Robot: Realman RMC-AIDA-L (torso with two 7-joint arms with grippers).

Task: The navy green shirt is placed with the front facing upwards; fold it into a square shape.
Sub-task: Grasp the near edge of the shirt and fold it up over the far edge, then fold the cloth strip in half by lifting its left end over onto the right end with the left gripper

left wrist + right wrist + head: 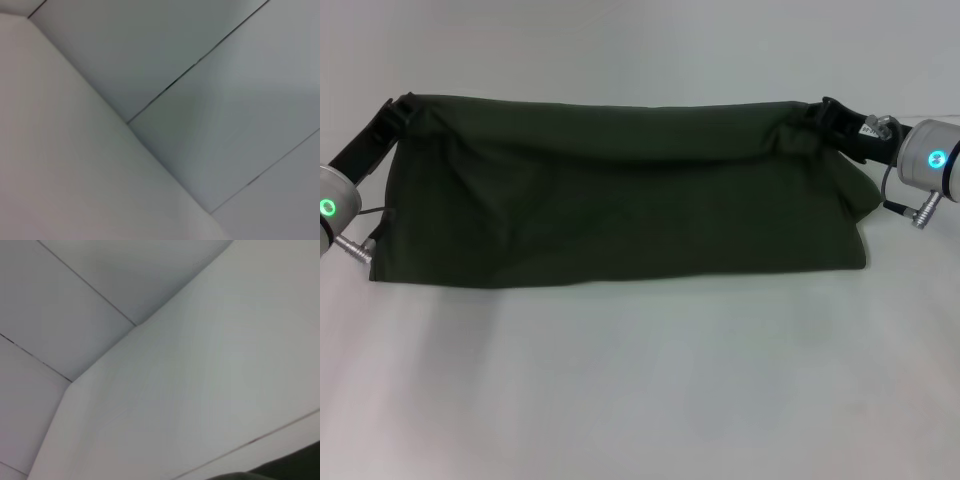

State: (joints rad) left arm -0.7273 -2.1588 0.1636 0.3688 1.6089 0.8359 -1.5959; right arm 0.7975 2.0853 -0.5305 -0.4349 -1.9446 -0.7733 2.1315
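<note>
Left gripper (402,104): its dark fingers are closed on the far left corner of the navy green shirt (620,200), with cloth bunched at the pinch.
Right gripper (817,113): likewise clamped on the far right corner, where the fabric gathers into a small knot of creases.
Between the fingers: the shirt's upper edge runs nearly straight from one pinch to the other, with a slight sag and a long soft crease just below it.
Below the fingers: the cloth falls away toward the robot as a wide band; its near edge lies on the white table (640,380), fairly straight, with the right end puffed out a little under the right gripper. No lettering shows on the visible face.
Wrist views: mostly pale panels and table; only a sliver of dark cloth at the edge of the right wrist view.
Step in hand, as I judge it: a lengthwise fold, both grippers carrying the held edge across.
Doing it well: move both grippers together at equal height and pace, keeping the edge lightly taut so the sag does not become a wrinkle; lay the held edge parallel to the near edge, and release only once the cloth rests flat.
</note>
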